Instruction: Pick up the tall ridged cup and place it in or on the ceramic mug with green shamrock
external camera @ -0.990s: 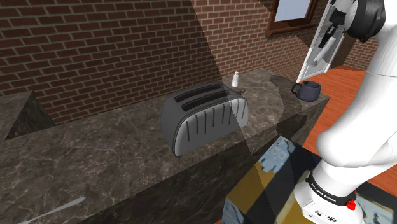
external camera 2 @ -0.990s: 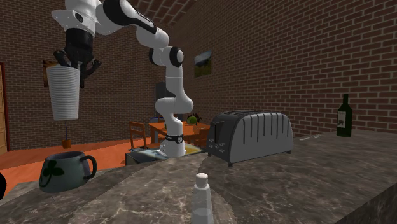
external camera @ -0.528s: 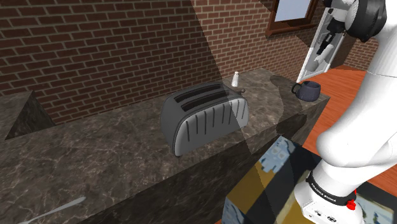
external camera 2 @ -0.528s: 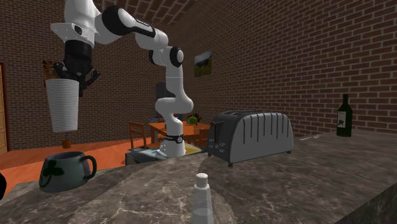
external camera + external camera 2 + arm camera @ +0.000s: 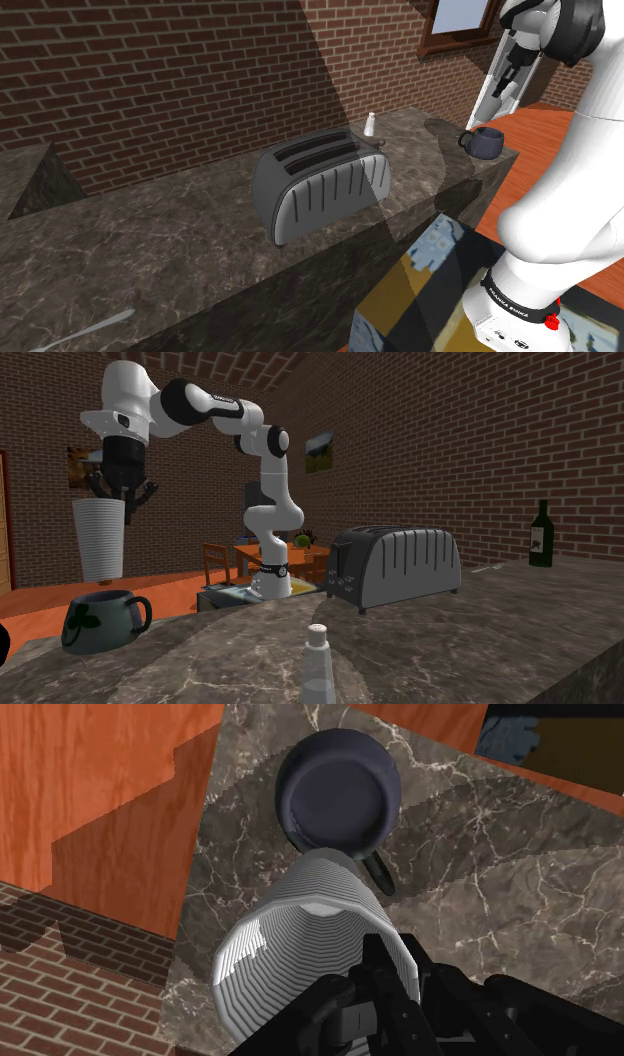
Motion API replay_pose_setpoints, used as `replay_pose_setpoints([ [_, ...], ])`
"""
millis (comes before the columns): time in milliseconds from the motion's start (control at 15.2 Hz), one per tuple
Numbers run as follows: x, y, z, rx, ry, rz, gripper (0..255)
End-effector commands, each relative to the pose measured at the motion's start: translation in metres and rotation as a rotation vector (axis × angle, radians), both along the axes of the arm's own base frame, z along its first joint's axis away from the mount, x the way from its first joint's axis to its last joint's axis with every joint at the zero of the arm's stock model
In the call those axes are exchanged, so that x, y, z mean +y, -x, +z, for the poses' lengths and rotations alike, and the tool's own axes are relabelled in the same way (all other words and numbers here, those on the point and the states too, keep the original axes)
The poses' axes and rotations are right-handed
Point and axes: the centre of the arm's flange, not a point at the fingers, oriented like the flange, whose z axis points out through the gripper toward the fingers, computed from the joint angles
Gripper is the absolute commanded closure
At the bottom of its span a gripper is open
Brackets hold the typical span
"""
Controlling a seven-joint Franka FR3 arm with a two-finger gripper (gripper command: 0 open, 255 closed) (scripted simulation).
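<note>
Lowered since a second ago, the ridged cup (image 5: 492, 100) hangs from the gripper (image 5: 509, 77) at twelve o'clock of the mug (image 5: 487, 143) in the shoulder view.

Second exterior view: the ridged cup (image 5: 100, 539) is upright just above the mug (image 5: 100, 622), not touching it, with the fingers clenched on its rim.

Wrist view: the ridged cup (image 5: 310, 944) sits at six o'clock of the mug (image 5: 338, 794), over the marble counter (image 5: 480, 854).

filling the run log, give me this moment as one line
phase: carry | gripper: shut on ridged cup rim | cup: upright, above mug, not touching | placed: no

White ridged cup (image 5: 98, 540) upright above dark mug (image 5: 100, 622) (shamrock-marked).
</note>
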Motion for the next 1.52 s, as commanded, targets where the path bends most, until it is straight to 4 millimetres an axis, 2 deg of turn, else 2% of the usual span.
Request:
replay_pose_setpoints([
  [0,0.0,0.001,-0.01,0.0,0.001,0.0,255],
  [330,0.0,0.001,-0.036,0.0,0.001,0.0,255],
  [858,0.0,0.001,-0.036,0.0,0.001,0.0,255],
  [924,0.0,0.001,-0.036,0.0,0.001,0.0,0],
  [1254,0.0,0.001,-0.036,0.0,0.001,0.0,0],
  [1452,0.004,0.009,0.003,0.0,0.001,0.0,0],
])
